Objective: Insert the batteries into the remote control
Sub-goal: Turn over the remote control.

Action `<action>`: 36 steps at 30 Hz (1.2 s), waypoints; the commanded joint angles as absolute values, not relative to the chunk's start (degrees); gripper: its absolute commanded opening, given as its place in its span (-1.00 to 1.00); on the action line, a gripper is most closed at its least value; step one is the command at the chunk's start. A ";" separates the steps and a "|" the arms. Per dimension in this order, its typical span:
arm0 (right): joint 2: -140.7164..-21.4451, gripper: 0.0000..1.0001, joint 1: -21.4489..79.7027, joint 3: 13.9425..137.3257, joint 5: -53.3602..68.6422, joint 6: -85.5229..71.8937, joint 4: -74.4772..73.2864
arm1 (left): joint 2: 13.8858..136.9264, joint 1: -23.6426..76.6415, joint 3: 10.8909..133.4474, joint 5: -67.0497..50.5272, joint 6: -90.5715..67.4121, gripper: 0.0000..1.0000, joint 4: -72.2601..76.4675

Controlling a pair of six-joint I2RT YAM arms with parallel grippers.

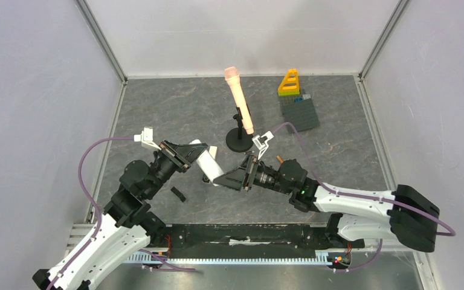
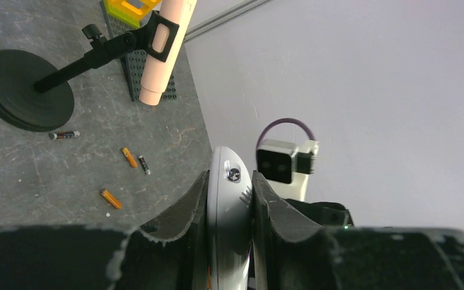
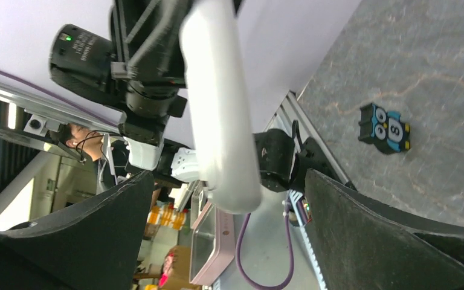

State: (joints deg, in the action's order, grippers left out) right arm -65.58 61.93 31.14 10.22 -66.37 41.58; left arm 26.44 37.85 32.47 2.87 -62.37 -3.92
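Left gripper (image 2: 229,176) is clenched on the remote control (image 2: 231,205). Its two fingers (image 2: 196,199) press on the long sides of the white body, and the rounded end with a small dark button stands out past the fingertips. In the top view the remote control is held off the table (image 1: 157,115), tilted, between the two arms.

The right gripper (image 3: 226,181) is released. Its jaws stand wide apart, and the free end of the remote control sits in the gap between them. Neither of its fingers (image 3: 66,241) touches the white body in the right wrist view.

Four batteries (image 2: 129,157) lie on the table, well apart from the remote control. One dark battery (image 2: 64,135) lies just beside the round black stand base (image 2: 24,90). One orange and one dark battery lie close together, side by side, a little further from the base. The second orange battery (image 2: 111,198) lies alone, near this pair.

A pale microphone (image 1: 240,99) leans in the clip of the stand. To the right of it, near the far wall, there is a grey brick plate (image 1: 302,113) with a yellow block (image 1: 289,83) at its far edge. A flat black strip (image 1: 179,194) lies on the table near the left arm. A small owl tile (image 3: 385,127) with the number eight lies on the table in the right wrist view.
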 commanded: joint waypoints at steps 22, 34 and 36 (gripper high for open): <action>-68.13 -0.71 62.33 28.72 10.81 -77.89 53.22 | 22.55 37.63 35.10 -4.05 -63.04 0.17 -12.25; -58.44 -0.67 57.15 33.85 30.60 -64.98 31.84 | 26.63 37.62 46.81 -17.32 -47.44 0.32 -26.00; -56.39 -0.67 56.89 33.30 31.31 -64.38 30.69 | 28.43 37.62 47.94 -19.83 -45.36 0.32 -27.51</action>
